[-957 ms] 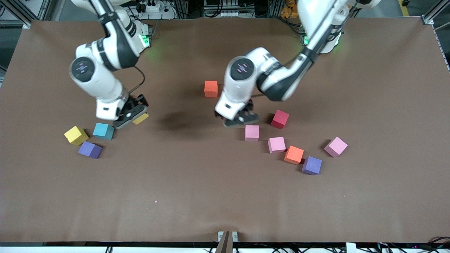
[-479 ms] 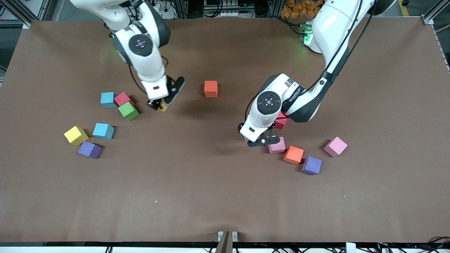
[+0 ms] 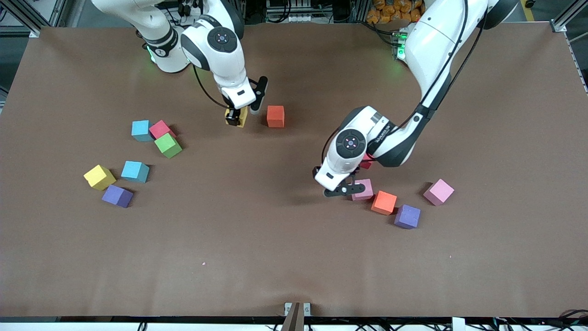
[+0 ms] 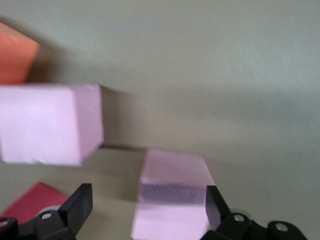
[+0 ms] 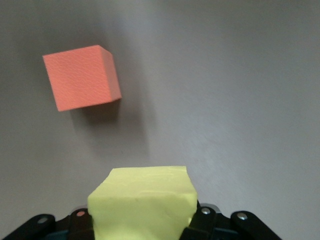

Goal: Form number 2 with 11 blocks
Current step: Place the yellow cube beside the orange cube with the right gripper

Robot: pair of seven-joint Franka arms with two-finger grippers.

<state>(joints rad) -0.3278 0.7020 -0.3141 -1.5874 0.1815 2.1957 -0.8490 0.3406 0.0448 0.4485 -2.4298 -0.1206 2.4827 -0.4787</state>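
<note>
Right gripper (image 3: 238, 115): clamped on a yellow cube (image 5: 142, 202), over the table just beside the orange cube (image 3: 275, 116), at its 9 o'clock.
Advice: lower it square, faces touching.
Left gripper (image 3: 342, 189): spread wide, straddling a pink cube (image 4: 172, 195).
Number 2: just begun.

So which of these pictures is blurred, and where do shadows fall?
Left wrist view: blurred, the pink blocks have smeared edges. Right wrist view: sharp, the orange block casts a soft shadow on the table. Front view: sharp, with green glow on the table by both arm bases.
</note>
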